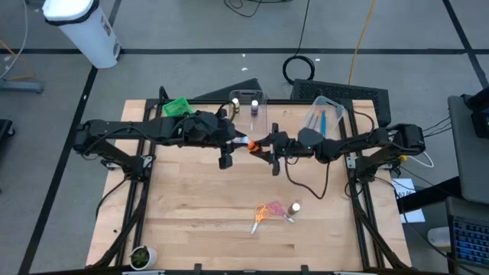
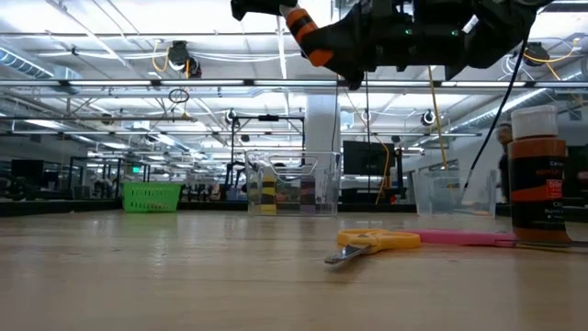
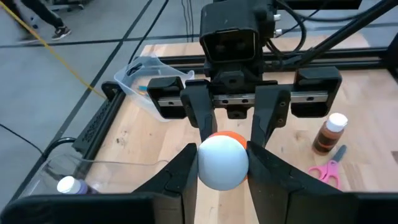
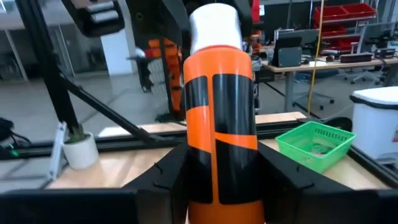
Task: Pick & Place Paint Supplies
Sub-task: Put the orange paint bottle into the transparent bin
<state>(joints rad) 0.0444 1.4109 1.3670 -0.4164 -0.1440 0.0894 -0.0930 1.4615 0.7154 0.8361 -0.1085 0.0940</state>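
An orange paint bottle (image 1: 252,143) with a black label and a white cap hangs in the air over the middle of the table. Both grippers are shut on it. My left gripper (image 1: 241,141) comes from the left at the cap end, and my right gripper (image 1: 264,146) from the right at the body end. A dark red-brown bottle (image 1: 295,206) stands upright on the table near the front. Beside it, orange-handled scissors (image 1: 260,214) and pink-handled scissors (image 1: 280,210) lie flat. My left gripper pinches the bottle's white cap (image 3: 217,163) between its two fingers, coming from the table's left and slanting a little down. The bottle is clear of the table, cap end toward the left and somewhat higher. My right gripper pinches the orange body (image 4: 200,168) between its two fingers, one on each side, coming level from the table's right and lying along the bottle. In the left wrist view its fingertips (image 3: 208,132) sit just behind the cap.
At the far edge stand a clear tub (image 1: 248,103) with small bottles, a clear tub (image 1: 325,116) with blue brushes, and a green bin (image 1: 176,105). A small plant pot (image 1: 141,257) sits at the near left corner. Bare wood lies below the grippers.
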